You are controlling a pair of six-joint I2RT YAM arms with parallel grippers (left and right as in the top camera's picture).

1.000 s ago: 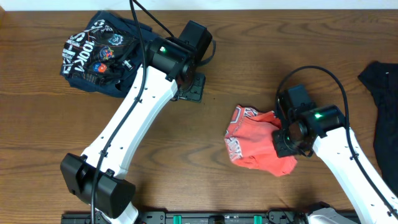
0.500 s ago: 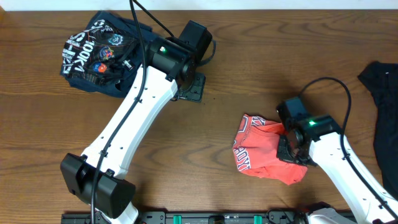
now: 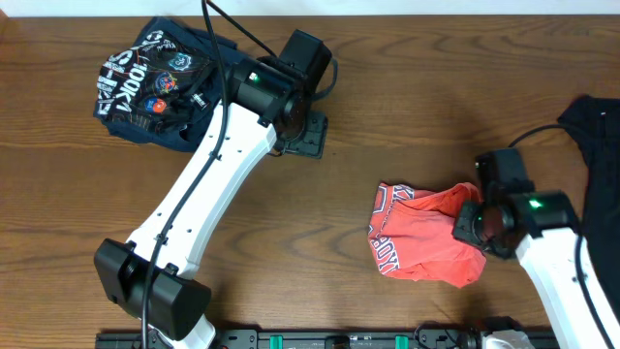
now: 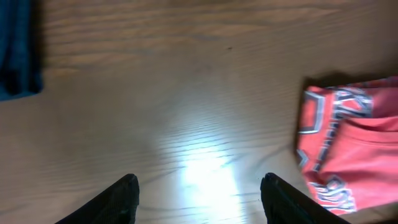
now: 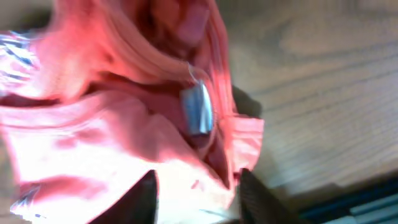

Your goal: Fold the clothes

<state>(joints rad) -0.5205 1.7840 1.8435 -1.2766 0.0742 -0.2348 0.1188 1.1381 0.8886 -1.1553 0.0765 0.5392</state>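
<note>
A crumpled red shirt [image 3: 421, 242] with white lettering lies on the wooden table at the lower right. My right gripper [image 3: 475, 221] is at its right edge, opening over the fabric. In the right wrist view the red shirt [image 5: 112, 124] fills the left and middle of the frame, with a grey label [image 5: 198, 109] showing, and cloth lies below the parted fingers [image 5: 196, 199]. My left gripper [image 3: 308, 136] hovers open and empty over bare wood at the top centre. In the left wrist view its fingers [image 4: 199, 193] are wide apart, and the red shirt [image 4: 354, 143] lies off to the right.
A navy garment with printed patches [image 3: 155, 82] lies at the top left; its edge shows in the left wrist view [image 4: 18, 50]. A black garment [image 3: 601, 155] lies at the right edge. The left arm spans the left half of the table.
My right gripper has moved to the right and dragged the red shirt with it, stretching it out. The left gripper has shifted slightly right.
</note>
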